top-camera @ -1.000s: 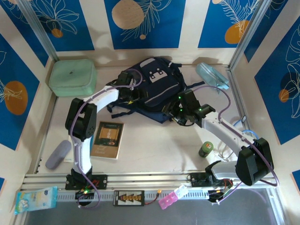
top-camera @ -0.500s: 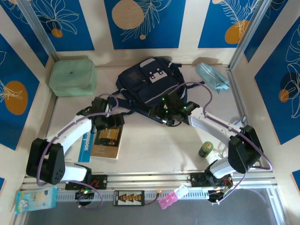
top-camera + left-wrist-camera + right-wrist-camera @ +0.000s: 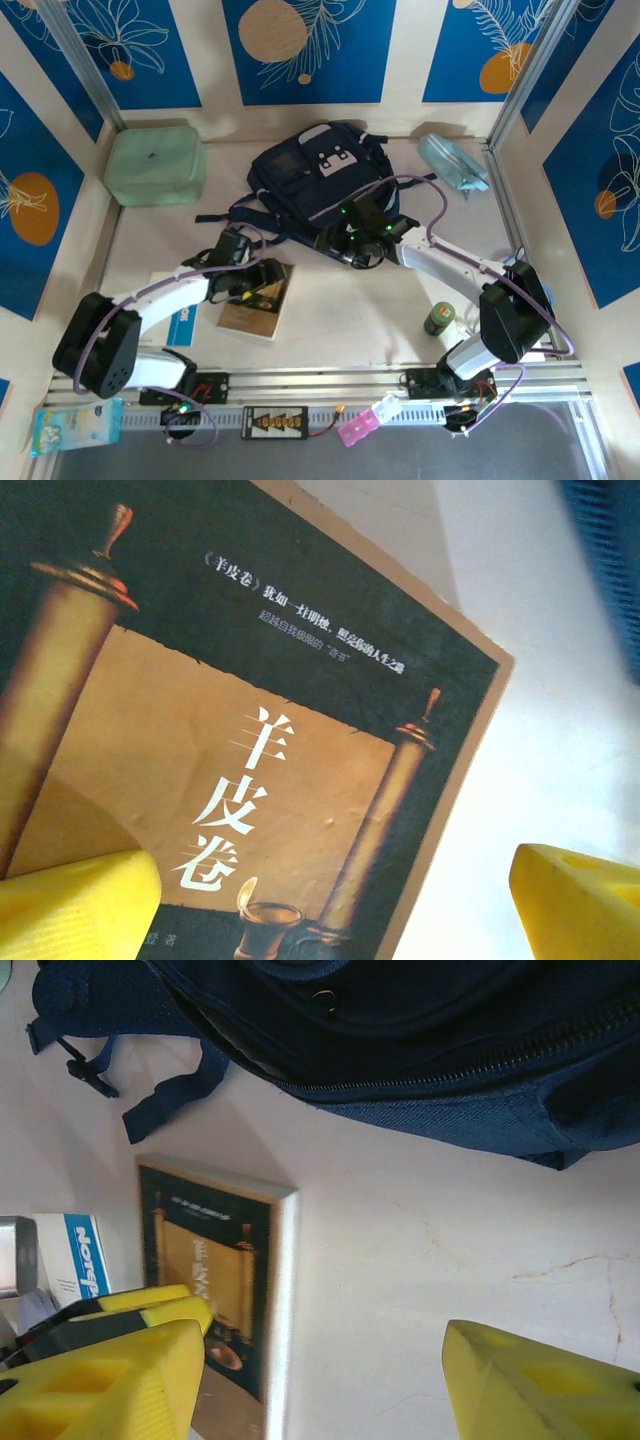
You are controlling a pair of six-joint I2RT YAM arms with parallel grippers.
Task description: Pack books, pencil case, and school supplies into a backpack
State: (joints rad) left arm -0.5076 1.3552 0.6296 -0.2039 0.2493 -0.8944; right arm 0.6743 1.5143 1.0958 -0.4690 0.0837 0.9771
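While the tan-brown flat book [image 3: 255,312] with a dark scroll picture on its cover lies flat on the pale table [image 3: 350,300], just in front of the large navy-blue fabric backpack [image 3: 318,180], I see the left gripper [image 3: 265,283] low over it. Its yellow fingers [image 3: 75,905] are spread wide, one above the cover and the other past the book's edge, pinching nothing. The right gripper [image 3: 335,245] hangs at the backpack's near edge, jaws likewise wide apart over bare table, and the small pale-blue translucent pouch [image 3: 452,163] lies by the far right wall, well apart from both.
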